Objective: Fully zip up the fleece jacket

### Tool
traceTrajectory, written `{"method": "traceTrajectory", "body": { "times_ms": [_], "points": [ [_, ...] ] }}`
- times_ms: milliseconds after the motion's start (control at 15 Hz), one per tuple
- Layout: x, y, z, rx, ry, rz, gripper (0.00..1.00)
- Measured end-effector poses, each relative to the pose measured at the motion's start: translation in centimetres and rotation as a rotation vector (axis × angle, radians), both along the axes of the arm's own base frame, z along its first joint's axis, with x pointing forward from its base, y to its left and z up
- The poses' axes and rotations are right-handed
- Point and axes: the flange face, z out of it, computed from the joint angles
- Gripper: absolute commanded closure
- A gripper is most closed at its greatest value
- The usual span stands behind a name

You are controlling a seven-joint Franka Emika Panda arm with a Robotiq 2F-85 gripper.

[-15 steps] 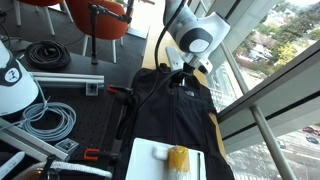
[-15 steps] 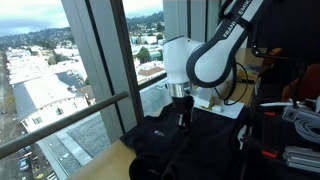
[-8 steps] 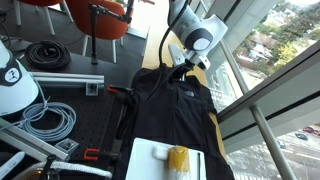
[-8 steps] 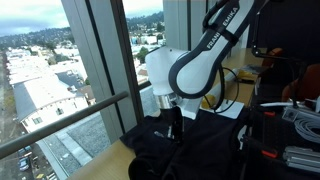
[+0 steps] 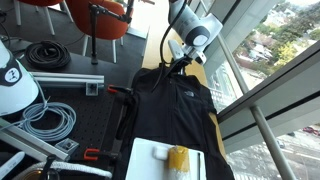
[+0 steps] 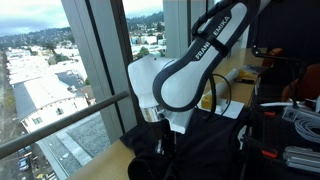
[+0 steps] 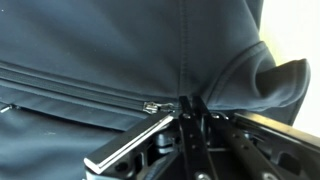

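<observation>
The black fleece jacket (image 5: 175,115) lies flat on the table by the window, collar at the far end; it also shows in an exterior view (image 6: 205,140). In the wrist view the jacket (image 7: 110,45) fills the frame, with the zipper line running left and the metal slider (image 7: 152,106) just beside my fingertips. My gripper (image 7: 188,108) is shut, its fingers pressed together on the zipper pull at the base of the folded collar (image 7: 260,85). In both exterior views the gripper (image 5: 180,64) (image 6: 160,145) points down at the jacket's collar end.
A white board with a yellow object (image 5: 165,157) lies on the jacket's near end. Grey coiled cable (image 5: 50,120), black coiled cables (image 5: 45,55) and an aluminium rail (image 5: 65,82) lie beside it. Window glass (image 6: 60,80) runs along the table edge. Red chairs (image 5: 105,25) stand behind.
The arm has moved along the zipper line toward the collar, with the gripper staying shut. The wrist now sits over the jacket's collar end.
</observation>
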Motion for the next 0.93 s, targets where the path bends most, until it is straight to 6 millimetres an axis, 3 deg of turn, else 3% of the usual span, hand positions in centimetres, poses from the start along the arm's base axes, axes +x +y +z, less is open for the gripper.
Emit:
{"method": "traceTrajectory", "body": {
  "times_ms": [400,933],
  "points": [
    [-0.3,3.6,2.2,0.043,0.005,0.022,0.98],
    [-0.3,6.2,4.4,0.079,0.004,0.035,0.98]
  ]
}}
